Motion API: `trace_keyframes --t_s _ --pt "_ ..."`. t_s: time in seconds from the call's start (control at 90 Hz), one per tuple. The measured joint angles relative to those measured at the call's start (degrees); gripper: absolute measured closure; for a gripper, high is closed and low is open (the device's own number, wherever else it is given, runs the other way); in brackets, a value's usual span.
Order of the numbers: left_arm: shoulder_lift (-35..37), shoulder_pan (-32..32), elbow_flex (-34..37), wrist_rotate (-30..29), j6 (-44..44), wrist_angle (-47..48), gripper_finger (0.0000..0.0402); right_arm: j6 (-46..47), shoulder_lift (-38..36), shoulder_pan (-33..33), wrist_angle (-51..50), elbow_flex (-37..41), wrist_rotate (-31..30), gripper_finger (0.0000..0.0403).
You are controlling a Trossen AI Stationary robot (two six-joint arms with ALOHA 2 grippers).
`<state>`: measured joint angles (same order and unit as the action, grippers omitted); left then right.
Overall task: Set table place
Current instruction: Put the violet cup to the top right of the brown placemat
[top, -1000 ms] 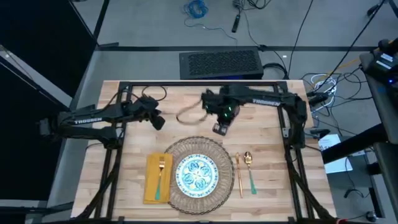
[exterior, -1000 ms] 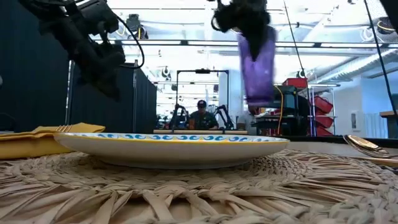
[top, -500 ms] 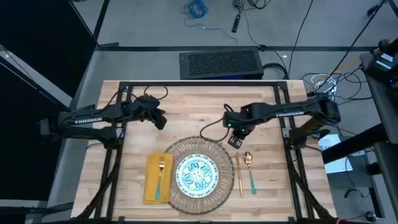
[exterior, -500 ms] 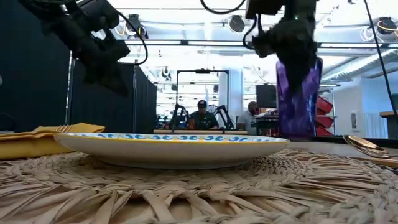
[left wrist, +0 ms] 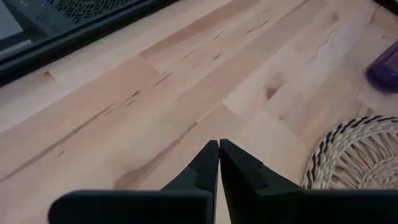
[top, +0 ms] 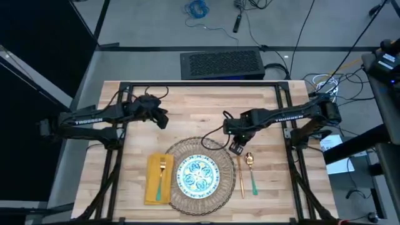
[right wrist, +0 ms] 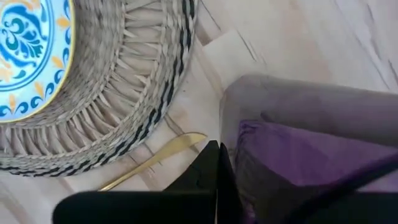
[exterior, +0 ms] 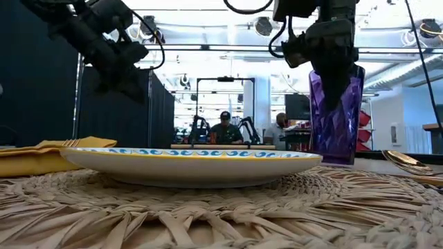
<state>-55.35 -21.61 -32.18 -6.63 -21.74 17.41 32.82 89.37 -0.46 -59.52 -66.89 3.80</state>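
Note:
The purple cup [top: 236, 149] stands upright just off the woven mat's [top: 199, 172] far right edge, beyond the spoon [top: 250, 167]. My right gripper [top: 237, 141] is shut on the cup from above. On the mat sits the white and teal plate [top: 197, 175]. Left of the plate lies the yellow napkin [top: 159, 180] with the fork [top: 162, 177] on it. My left gripper [top: 160, 118] is shut on nothing and hangs over bare table at the far left. My right gripper holds the cup by its upper rim [exterior: 336, 69], coming from above with the fingers pointing down. One finger [exterior: 331, 86] shows dark through the purple wall inside the cup; the other [right wrist: 214, 177] lies against the outside wall [right wrist: 235, 163]. The cup is upright, its base at tabletop level.
A second gold utensil [top: 240, 176] lies between the mat and the spoon. Bare planks stretch across the far half of the table [top: 187, 100]. The black frame rails [top: 200, 84] run along the table's edges. People sit at desks in the room beyond [exterior: 225, 128].
My right gripper has carried the cup from over the table's far middle toward the near right and down. The cup hung tilted and high a second ago; now it is upright and low beside the mat, beyond the spoon.

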Motion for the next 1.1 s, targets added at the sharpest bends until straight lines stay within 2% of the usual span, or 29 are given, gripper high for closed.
trace_keyframes --t_s 0.133,0.311,0.411,0.844,1.1 --pt "0.00 0.00 0.00 0.00 0.08 -0.33 0.0401 -1.24 2.75 -1.85 -0.15 -1.59 1.36 0.0403" --pt "-0.02 0.00 0.00 0.00 0.64 -0.36 0.0401 -6.49 10.84 -2.24 -6.51 -11.48 1.01 0.0403" --pt "-0.02 0.00 0.00 0.00 1.10 -0.11 0.0401 -7.98 13.44 -1.98 -8.49 -14.60 0.80 0.0403" --pt "0.00 0.00 0.00 0.00 3.08 0.04 0.0401 -8.18 14.11 -3.67 -1.46 -16.49 1.21 0.0403" --pt "-0.02 0.00 0.00 0.38 2.98 0.10 0.0401 -8.51 14.13 -3.65 -4.47 -17.16 1.02 0.0403"
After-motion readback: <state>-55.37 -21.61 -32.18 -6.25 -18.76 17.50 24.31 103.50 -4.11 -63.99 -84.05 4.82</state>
